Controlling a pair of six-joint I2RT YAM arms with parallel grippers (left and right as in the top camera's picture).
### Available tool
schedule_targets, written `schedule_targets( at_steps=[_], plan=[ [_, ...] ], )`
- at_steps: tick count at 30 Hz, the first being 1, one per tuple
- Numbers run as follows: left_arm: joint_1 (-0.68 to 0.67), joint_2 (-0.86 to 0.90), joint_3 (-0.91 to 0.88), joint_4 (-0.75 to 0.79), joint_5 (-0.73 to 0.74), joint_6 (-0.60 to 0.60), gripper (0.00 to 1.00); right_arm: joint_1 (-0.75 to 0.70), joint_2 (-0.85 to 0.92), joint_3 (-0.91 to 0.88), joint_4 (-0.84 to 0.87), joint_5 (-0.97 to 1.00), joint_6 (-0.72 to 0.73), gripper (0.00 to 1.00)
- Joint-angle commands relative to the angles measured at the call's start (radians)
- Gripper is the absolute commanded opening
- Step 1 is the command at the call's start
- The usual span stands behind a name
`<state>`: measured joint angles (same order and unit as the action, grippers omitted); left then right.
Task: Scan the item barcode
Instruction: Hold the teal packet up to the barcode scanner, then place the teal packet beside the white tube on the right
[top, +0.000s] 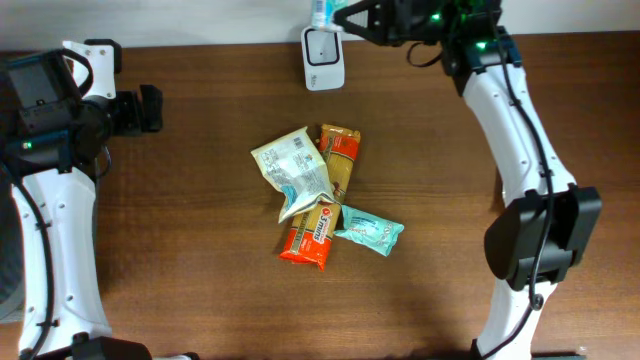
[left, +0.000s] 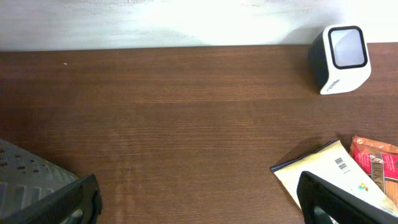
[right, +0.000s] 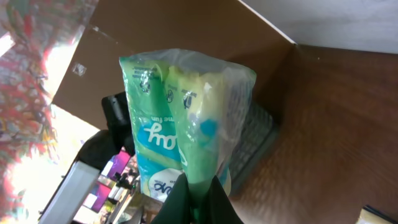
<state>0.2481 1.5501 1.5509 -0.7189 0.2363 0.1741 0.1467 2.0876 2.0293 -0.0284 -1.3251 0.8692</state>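
My right gripper (top: 340, 14) is at the table's far edge, high above the white scanner (top: 323, 58). It is shut on a green and blue packet (top: 320, 12). In the right wrist view the packet (right: 186, 118) stands up from the pinched fingers (right: 214, 198), its printed face toward the camera; no barcode shows. My left gripper (top: 153, 109) hovers at the left side, open and empty. Its view shows the scanner (left: 341, 57), with its window facing the camera.
A pile of packets lies mid-table: a cream one (top: 292, 170) with a barcode (left: 340, 163) on it, a red and brown one (top: 340, 158) and a teal one (top: 368, 230). A grey ribbed object (right: 252, 143) lies behind the held packet.
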Motion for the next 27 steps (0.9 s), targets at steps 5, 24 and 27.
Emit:
schedule_targets(
  at_steps=[5, 24, 27],
  plan=[
    [0.003, -0.013, 0.004, 0.000, 0.011, -0.009, 0.99, 0.059, -0.021, 0.013, -0.482, 0.372, -0.394, 0.04],
    [0.003, -0.013, 0.004, 0.000, 0.011, -0.009, 0.99, 0.338, 0.032, 0.235, -0.628, 1.806, -1.148, 0.04],
    [0.003, -0.013, 0.004, 0.000, 0.011, -0.009, 0.99, 0.331, 0.120, 0.235, -0.485, 1.805, -1.349, 0.04]
  ],
)
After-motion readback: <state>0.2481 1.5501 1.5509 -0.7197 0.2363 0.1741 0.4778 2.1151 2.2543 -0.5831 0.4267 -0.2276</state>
